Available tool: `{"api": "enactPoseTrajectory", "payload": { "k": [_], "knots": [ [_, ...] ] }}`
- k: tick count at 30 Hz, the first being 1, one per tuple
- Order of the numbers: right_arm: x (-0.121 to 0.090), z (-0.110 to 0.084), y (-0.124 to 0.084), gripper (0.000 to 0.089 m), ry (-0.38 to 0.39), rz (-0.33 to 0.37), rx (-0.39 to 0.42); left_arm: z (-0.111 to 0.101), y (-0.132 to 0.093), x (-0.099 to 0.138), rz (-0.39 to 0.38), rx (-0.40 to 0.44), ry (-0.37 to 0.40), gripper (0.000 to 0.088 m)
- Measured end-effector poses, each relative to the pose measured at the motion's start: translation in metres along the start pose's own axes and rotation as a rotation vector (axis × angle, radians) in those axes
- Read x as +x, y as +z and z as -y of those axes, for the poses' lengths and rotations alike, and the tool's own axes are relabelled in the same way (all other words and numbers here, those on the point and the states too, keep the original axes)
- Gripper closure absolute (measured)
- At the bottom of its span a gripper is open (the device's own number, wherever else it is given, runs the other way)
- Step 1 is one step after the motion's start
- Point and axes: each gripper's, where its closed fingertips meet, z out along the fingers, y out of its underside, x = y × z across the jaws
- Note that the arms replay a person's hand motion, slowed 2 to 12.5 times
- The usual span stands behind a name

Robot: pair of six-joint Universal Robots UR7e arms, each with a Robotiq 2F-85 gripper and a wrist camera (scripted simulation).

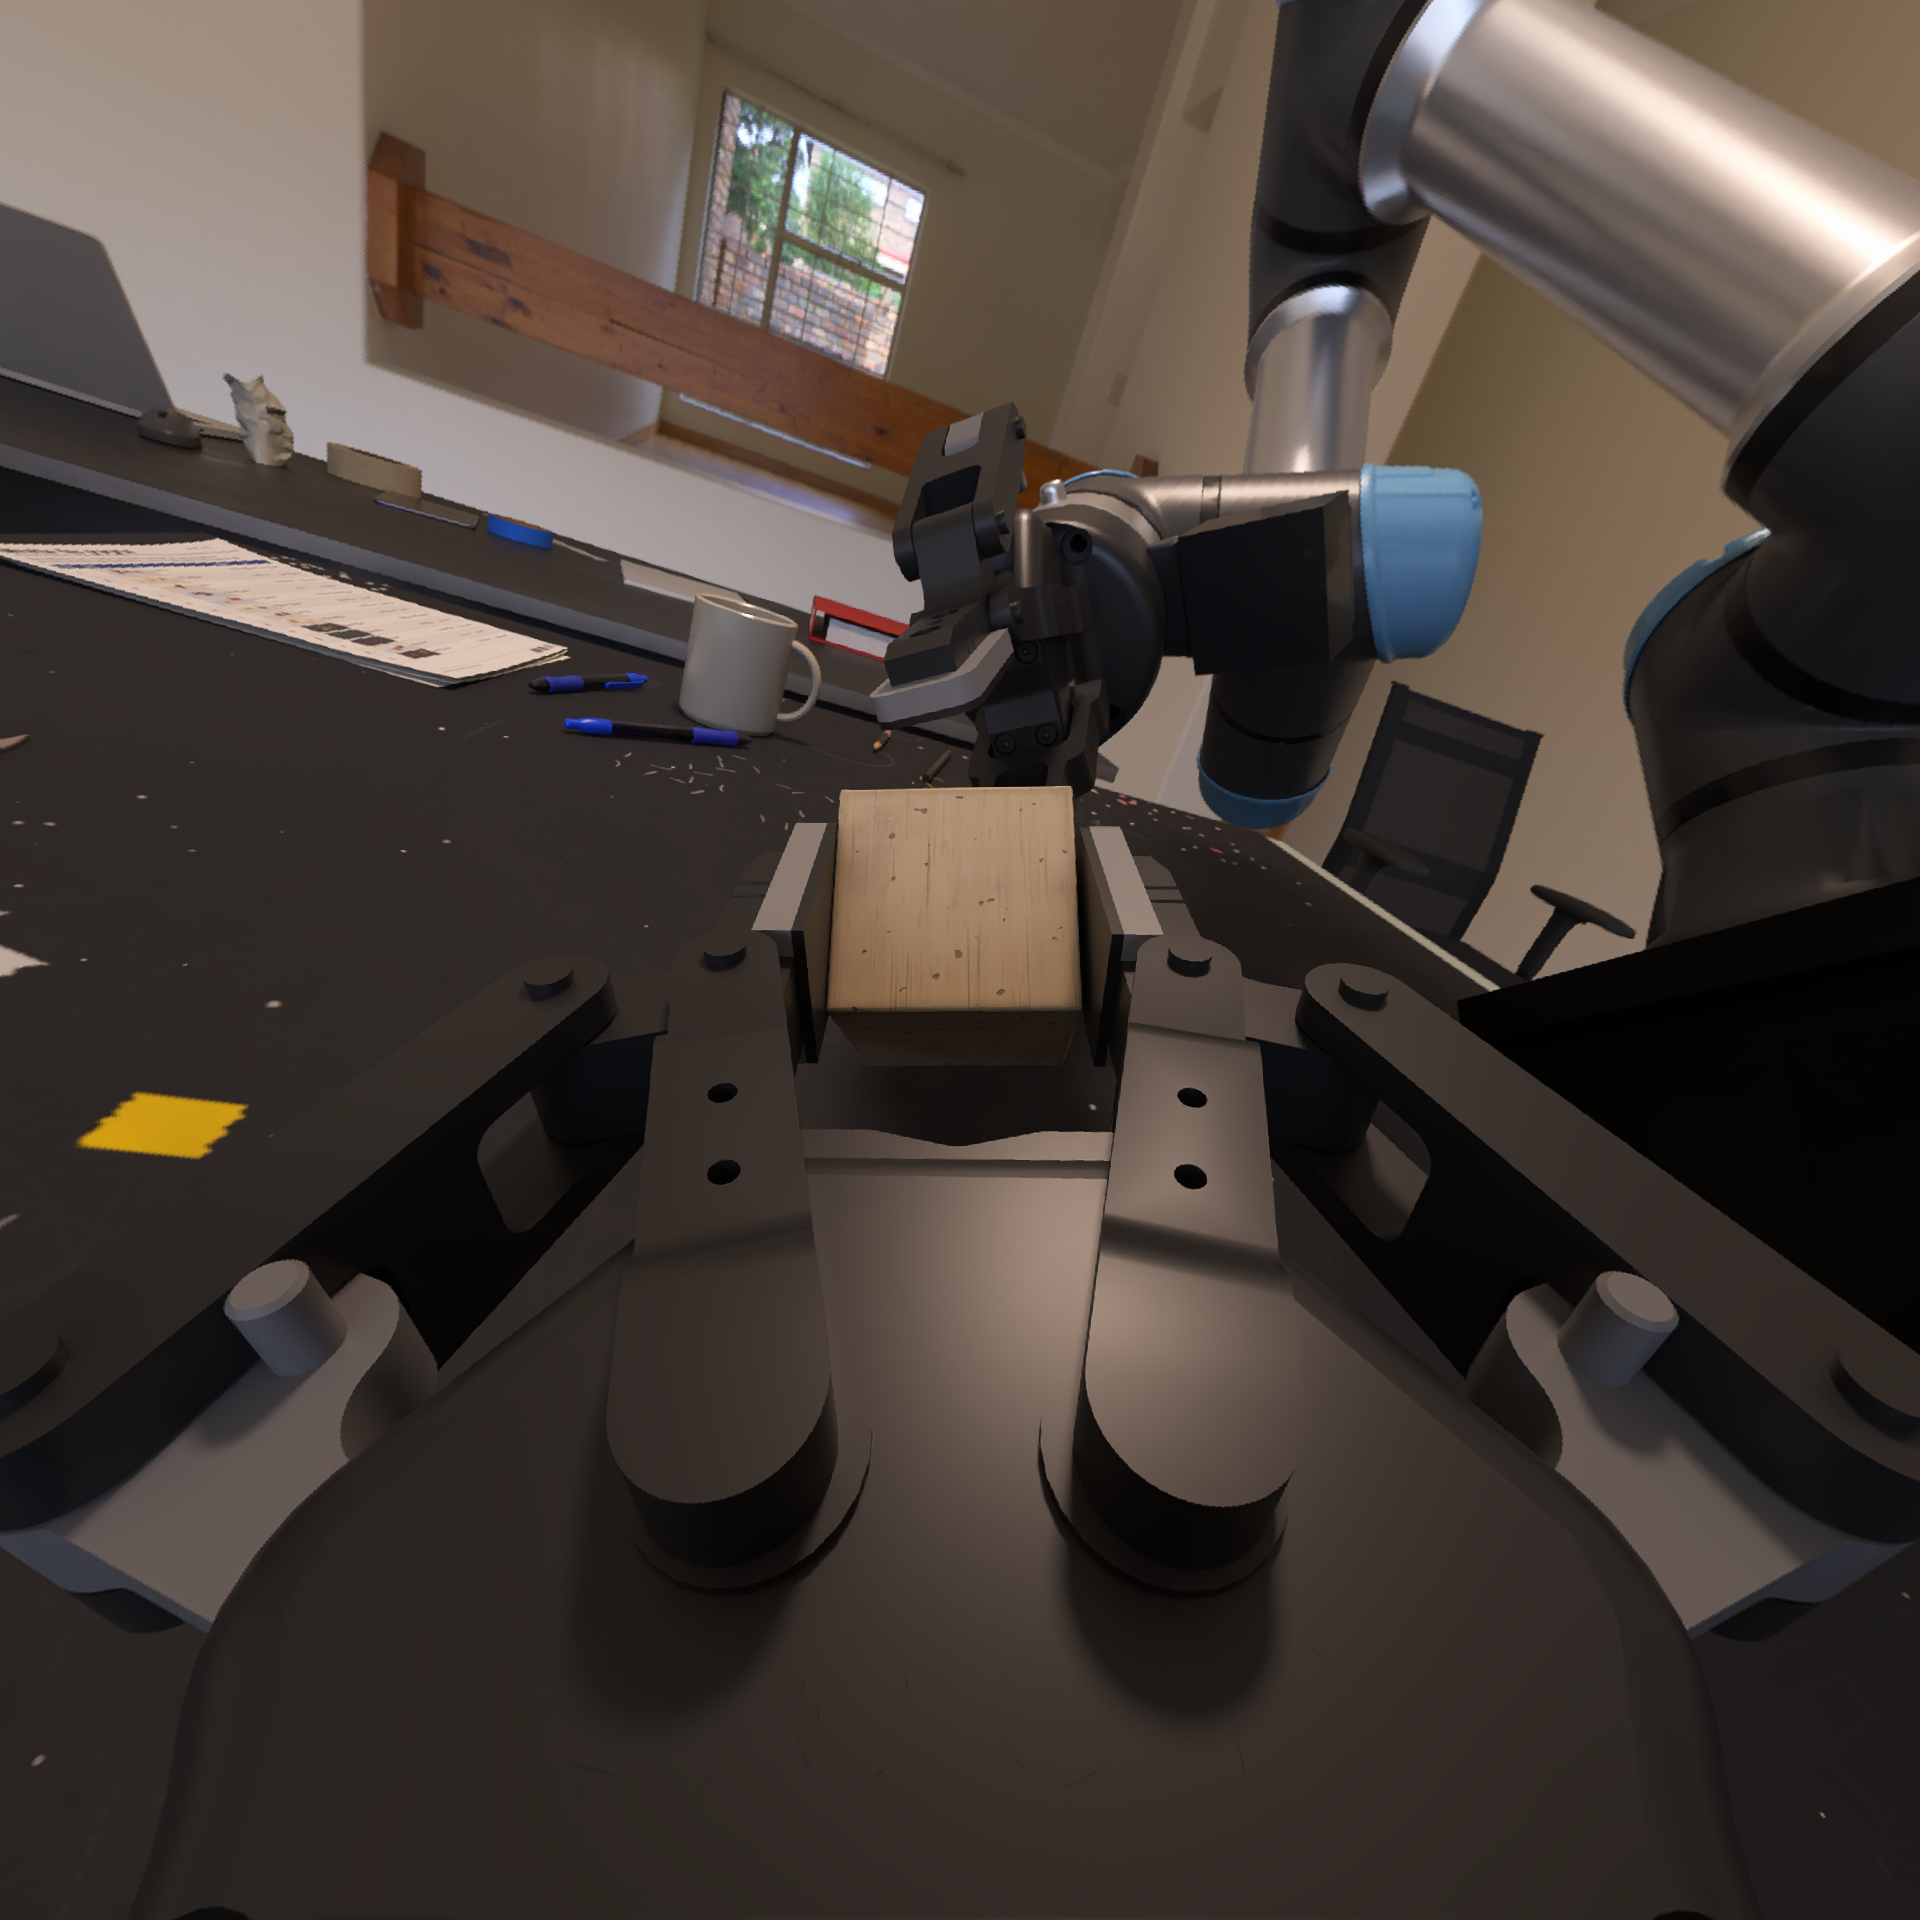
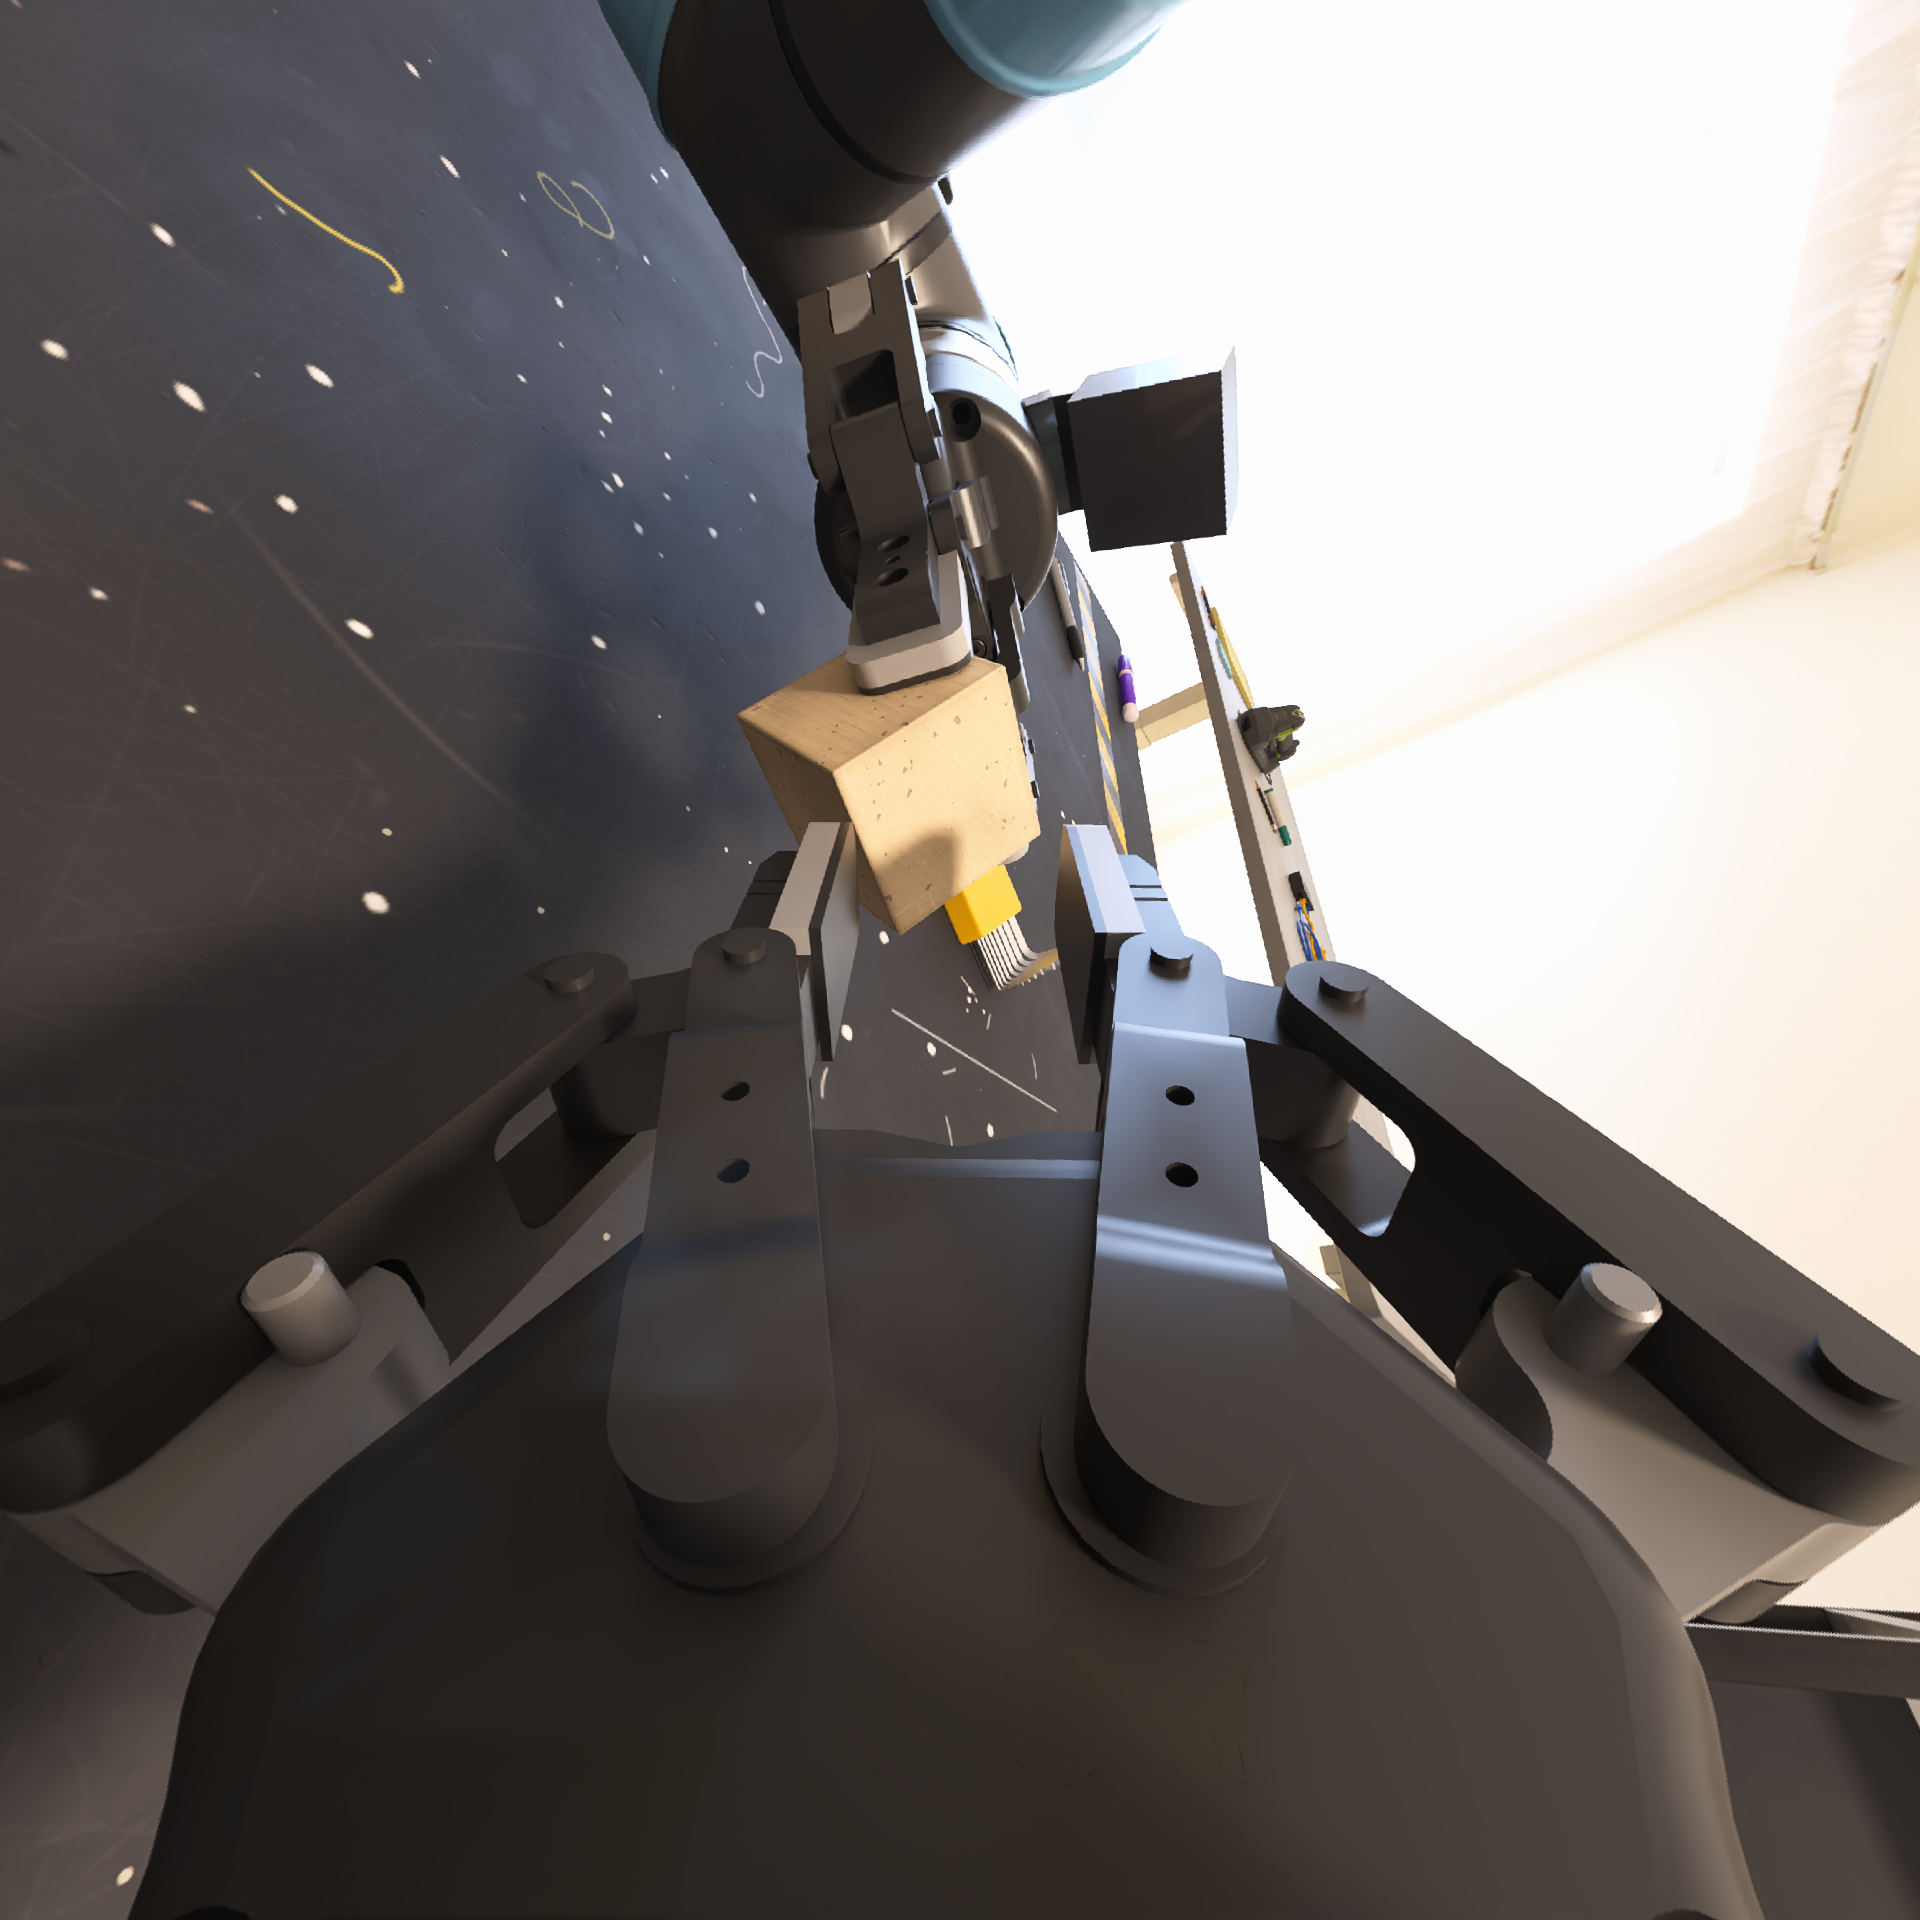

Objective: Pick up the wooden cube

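The wooden cube [image 1: 954, 914] sits between the two pads of my left gripper [image 1: 954, 883], which is shut on its sides and holds it above the dark table [image 1: 312, 883]. In the right wrist view the cube [image 2: 914, 790] hangs tilted under one finger [image 2: 899, 613] of the left gripper; the other finger is hidden behind the cube. My right gripper [image 2: 956, 904] is open and empty, its fingertips just short of the cube's lower corner. In the left wrist view the right gripper [image 1: 940, 582] shows open, just beyond the cube.
A white mug [image 1: 732, 665], two blue pens [image 1: 655, 732] and a printed sheet [image 1: 281, 603] lie on the far table. A yellow hex-key set [image 2: 982, 914] lies under the cube. A black box [image 1: 1714, 1091] stands at the right, an office chair [image 1: 1444, 810] past the table edge.
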Motion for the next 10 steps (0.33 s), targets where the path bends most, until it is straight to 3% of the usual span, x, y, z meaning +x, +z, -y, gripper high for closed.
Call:
{"api": "enactPoseTrajectory", "payload": {
  "k": [10],
  "knots": [
    [0.0016, 0.0038, 0.0026, 0.0474, 0.020, -0.014, 0.008, 0.0074, -0.0023, 0.0047, -0.054, 0.061, -0.050, 0.0491]
  ]
}}
